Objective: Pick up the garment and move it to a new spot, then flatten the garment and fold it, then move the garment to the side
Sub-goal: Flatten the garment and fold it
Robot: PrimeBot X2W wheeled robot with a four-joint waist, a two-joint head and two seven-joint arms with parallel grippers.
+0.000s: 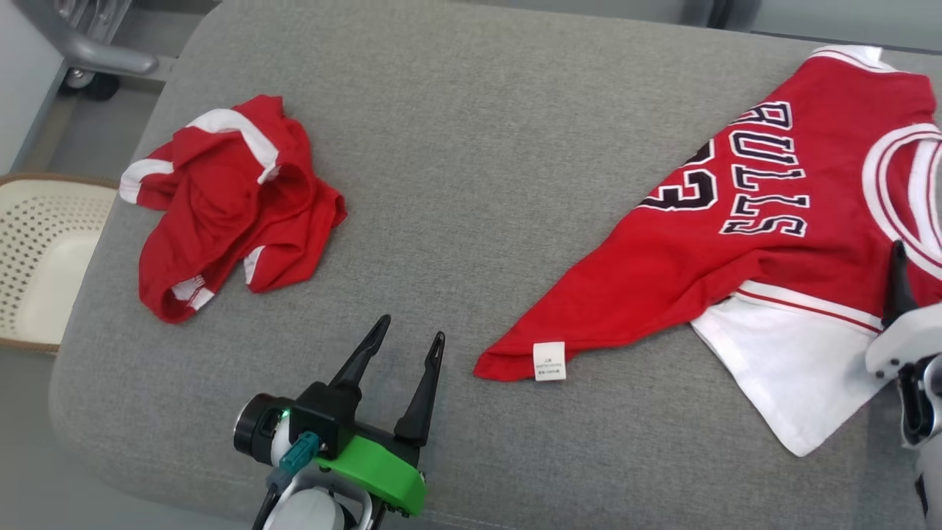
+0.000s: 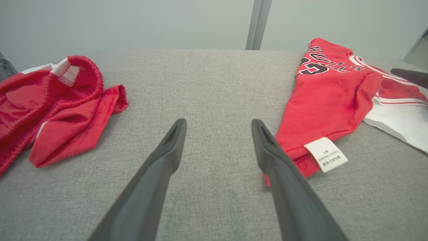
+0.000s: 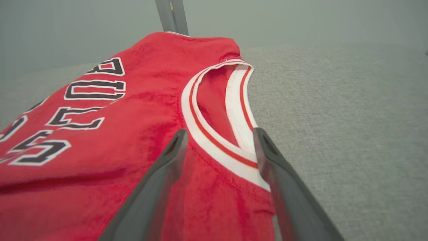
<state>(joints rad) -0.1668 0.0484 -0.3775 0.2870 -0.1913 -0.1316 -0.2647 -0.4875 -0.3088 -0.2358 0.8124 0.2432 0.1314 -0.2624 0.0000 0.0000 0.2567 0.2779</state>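
Grey fabric cushion (image 1: 471, 147) carries the red jersey (image 1: 773, 243), spread out, with a white label (image 1: 549, 361) on its pointed corner. The left gripper (image 1: 411, 329) is just beside that corner of the jersey, its 2 fingers wide apart and empty. The right gripper (image 3: 220, 131) is over the jersey's collar (image 3: 235, 107), fingers apart, gripping nothing. Crumpled red shorts (image 1: 228, 206) lie well apart from the jersey.

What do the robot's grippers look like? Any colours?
The left gripper and the right gripper each have two long dark pointed fingers. The left one has a black base, a bright green bracket, a teal plug and a green light. The right one joins a white wrist.
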